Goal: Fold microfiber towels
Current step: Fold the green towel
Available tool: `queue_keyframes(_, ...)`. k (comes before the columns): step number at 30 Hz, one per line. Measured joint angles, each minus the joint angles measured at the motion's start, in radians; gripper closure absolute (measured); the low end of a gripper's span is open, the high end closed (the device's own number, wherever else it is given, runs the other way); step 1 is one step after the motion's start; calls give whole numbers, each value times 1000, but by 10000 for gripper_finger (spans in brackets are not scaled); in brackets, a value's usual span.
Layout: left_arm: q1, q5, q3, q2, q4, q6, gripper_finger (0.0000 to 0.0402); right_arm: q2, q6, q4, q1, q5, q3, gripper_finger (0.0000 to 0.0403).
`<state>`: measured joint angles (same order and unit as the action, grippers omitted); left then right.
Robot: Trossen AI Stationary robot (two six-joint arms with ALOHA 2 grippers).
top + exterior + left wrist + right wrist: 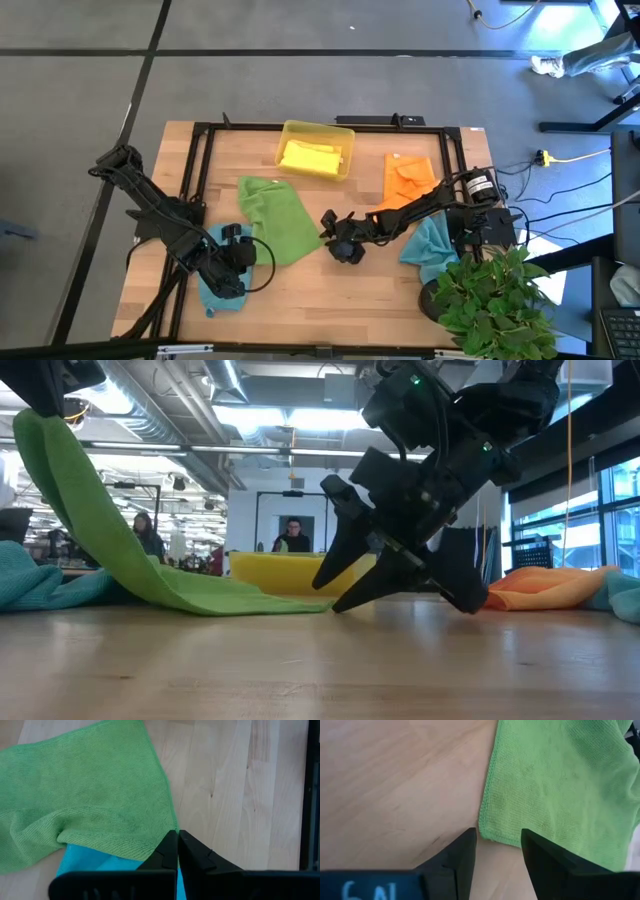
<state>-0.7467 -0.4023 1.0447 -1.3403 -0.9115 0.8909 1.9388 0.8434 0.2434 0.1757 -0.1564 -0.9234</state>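
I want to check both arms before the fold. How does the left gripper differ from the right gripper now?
The left gripper is shut on a corner of the green towel and holds it off the table; the right gripper is open and empty, low over the table at another corner. Both are at the green towel's edge.

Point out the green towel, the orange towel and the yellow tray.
green towel (275, 215): high view, middle of the spread cloth.
orange towel (408, 180): high view, centre of the cloth, clear of the right arm.
yellow tray (290, 129): high view, far-left corner of the rim.
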Motion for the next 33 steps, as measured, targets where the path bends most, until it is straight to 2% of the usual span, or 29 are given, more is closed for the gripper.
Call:
queue_keyframes(19,0,0,0,0,0,-1,401,0,6,54,3,-2,1,244)
queue_keyframes(30,0,0,0,0,0,-1,401,0,7,52,3,1,1,301)
queue_keyframes(33,0,0,0,0,0,-1,401,0,7,52,2,34,1,317)
